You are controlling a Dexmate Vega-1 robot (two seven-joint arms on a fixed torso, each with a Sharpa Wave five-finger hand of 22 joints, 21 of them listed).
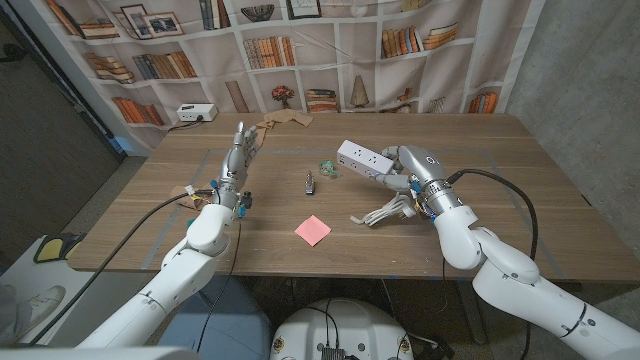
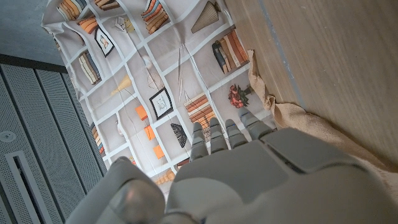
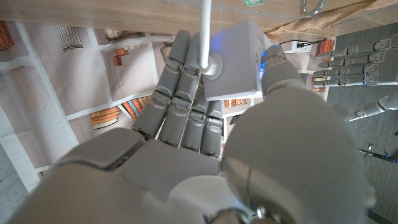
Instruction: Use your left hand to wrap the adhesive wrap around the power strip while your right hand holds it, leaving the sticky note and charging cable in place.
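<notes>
My right hand [image 1: 415, 172] grips the white power strip [image 1: 362, 157] and holds it up off the table right of the middle. In the right wrist view its fingers [image 3: 186, 93] wrap the strip's end [image 3: 233, 59], where the white cord [image 3: 204, 25] comes out. The tan adhesive wrap [image 1: 283, 120] lies crumpled on the far side of the table. My left hand [image 1: 240, 152] reaches toward it with straight fingers and holds nothing. The wrap [image 2: 292, 115] lies well below that hand's fingertips [image 2: 217, 134]. A pink sticky note [image 1: 313, 230] lies near the front middle.
A loosely coiled white cable [image 1: 385, 212] lies below my right hand. A small dark object [image 1: 309, 182] and a greenish clear object [image 1: 327, 166] sit mid-table. A white box [image 1: 195, 112] stands at the far left corner. A bookshelf-print curtain hangs behind the table.
</notes>
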